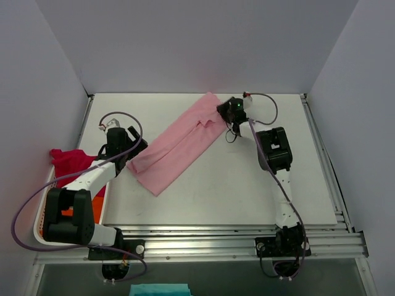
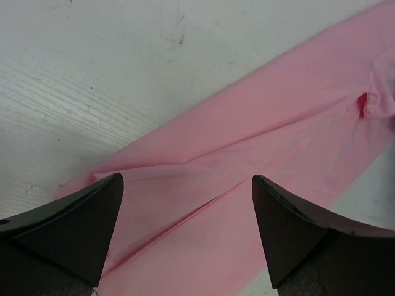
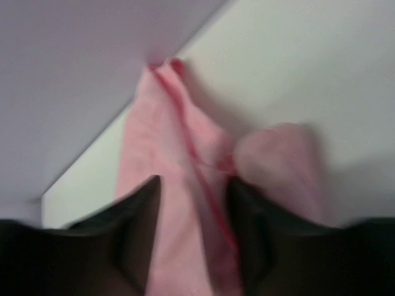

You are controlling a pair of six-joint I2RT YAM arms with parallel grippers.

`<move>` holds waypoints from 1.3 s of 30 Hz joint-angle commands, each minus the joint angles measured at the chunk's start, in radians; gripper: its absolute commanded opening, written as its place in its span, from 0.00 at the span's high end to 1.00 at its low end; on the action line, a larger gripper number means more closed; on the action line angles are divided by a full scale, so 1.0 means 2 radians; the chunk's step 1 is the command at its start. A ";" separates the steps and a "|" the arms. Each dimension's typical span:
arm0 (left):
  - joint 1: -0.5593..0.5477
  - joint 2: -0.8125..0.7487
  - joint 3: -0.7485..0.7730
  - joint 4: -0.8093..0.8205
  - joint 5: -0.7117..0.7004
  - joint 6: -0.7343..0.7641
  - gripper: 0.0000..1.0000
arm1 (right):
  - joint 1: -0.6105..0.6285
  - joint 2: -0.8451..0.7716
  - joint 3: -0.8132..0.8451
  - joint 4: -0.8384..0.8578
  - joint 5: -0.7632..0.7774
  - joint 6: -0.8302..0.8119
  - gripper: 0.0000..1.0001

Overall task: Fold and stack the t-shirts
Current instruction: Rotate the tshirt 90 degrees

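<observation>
Two pincers attend one light pink t-shirt [image 1: 179, 145], which lies as a long folded strip slanting across the bench [image 1: 247, 185], from near the middle of the far edge down toward the left edge. The left pincer [image 2: 185, 231] is spread wide over the strip's near-left end. Its fingers [image 2: 74, 228] straddle the cloth and grasp nothing; whether the tips touch the fabric cannot be told. The right pincer [image 3: 192, 234] is at the strip's far end, jaws narrowed with a ridge of pink cloth between them. That wrist view is blurred, so I cannot tell whether it grips. Open bench runs right of the strip and along the near edge. A white basket [image 1: 41, 216] at the left edge holds the magenta-red t-shirt [image 1: 69, 160] and the orange t-shirt [image 1: 99, 192].
</observation>
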 commanded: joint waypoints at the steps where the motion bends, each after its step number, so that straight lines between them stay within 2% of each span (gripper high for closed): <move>1: 0.005 -0.009 0.025 0.014 -0.010 0.011 0.06 | 0.002 0.136 0.198 0.094 -0.253 -0.015 0.44; 2: 0.005 -0.006 0.026 0.014 -0.012 0.011 0.06 | 0.003 0.158 0.252 0.086 -0.277 -0.009 0.03; 3: 0.005 -0.003 0.028 0.013 -0.009 0.011 0.06 | 0.003 0.166 0.302 0.068 -0.282 -0.018 0.00; 6: 0.003 -0.003 0.028 0.010 -0.009 0.011 0.06 | 0.004 0.084 0.219 0.062 -0.232 -0.059 0.00; 7: 0.003 -0.006 0.027 0.010 -0.009 0.012 0.06 | 0.004 0.011 0.126 0.076 -0.208 -0.090 0.00; 9: 0.003 -0.016 0.025 0.010 -0.013 0.012 0.06 | 0.007 -0.059 0.049 0.063 -0.117 -0.121 0.00; 10: 0.003 -0.021 0.023 0.010 -0.014 0.012 0.06 | 0.009 -0.124 0.016 0.030 -0.080 -0.150 0.00; 11: 0.003 -0.025 0.021 0.010 -0.017 0.012 0.07 | 0.021 -0.156 -0.033 0.005 0.016 -0.164 0.00; 13: 0.003 -0.036 0.022 0.007 -0.023 0.013 0.07 | 0.037 -0.231 -0.086 -0.067 0.098 -0.183 0.00; 15: 0.002 -0.046 0.022 0.004 -0.029 0.015 0.06 | 0.059 -0.294 -0.121 -0.113 0.177 -0.177 0.00; 19: 0.003 -0.052 0.020 0.004 -0.030 0.015 0.07 | 0.104 -0.374 -0.226 -0.150 0.211 -0.116 0.00; 20: 0.003 -0.052 0.020 0.004 -0.029 0.014 0.06 | 0.117 -0.386 -0.270 -0.153 0.214 -0.079 0.00; 21: 0.003 -0.052 0.020 0.004 -0.029 0.014 0.07 | 0.148 -0.401 -0.292 -0.142 0.214 -0.064 0.00; 24: 0.003 -0.046 0.017 0.004 -0.026 0.013 0.07 | 0.203 -0.387 -0.337 -0.116 0.192 -0.022 0.00; 25: 0.002 -0.045 0.017 0.004 -0.026 0.012 0.06 | 0.243 -0.378 -0.336 -0.118 0.193 -0.015 0.00; 28: 0.003 -0.044 0.013 0.004 -0.024 0.011 0.07 | 0.309 -0.336 -0.324 -0.130 0.201 0.013 0.00; 32: 0.006 -0.057 0.006 -0.004 -0.024 0.013 0.07 | 0.347 -0.283 -0.332 -0.087 0.152 0.040 0.00; 39: 0.013 -0.075 -0.009 -0.011 -0.025 0.013 0.06 | 0.396 -0.219 -0.320 -0.074 0.130 0.068 0.01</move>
